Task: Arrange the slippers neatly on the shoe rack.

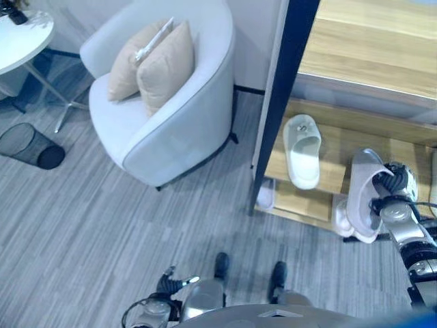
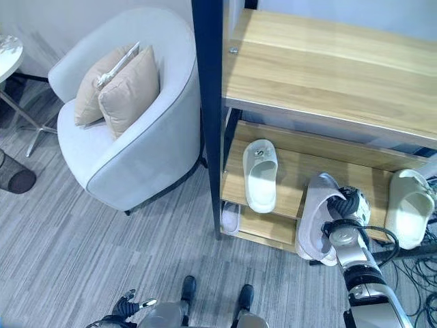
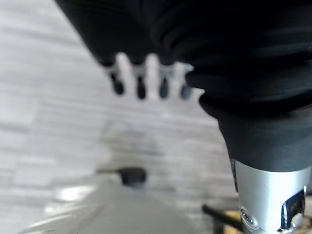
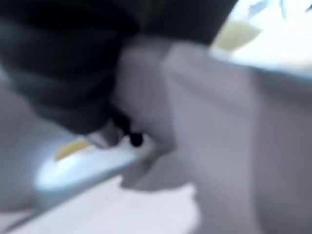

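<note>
The right hand (image 2: 345,205) is curled round a pale grey, soft foam slipper (image 2: 316,213), probably light and bendy; its strap is the surest hold. The left hand (image 3: 146,78) hangs with fingers straight.

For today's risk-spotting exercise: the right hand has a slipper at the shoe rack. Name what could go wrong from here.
1. The grey slipper hangs tilted from the right hand at the shelf's front edge; released there, it may tip off.
2. Two slippers, white and cream, flank the gap, so it could knock one.
</note>
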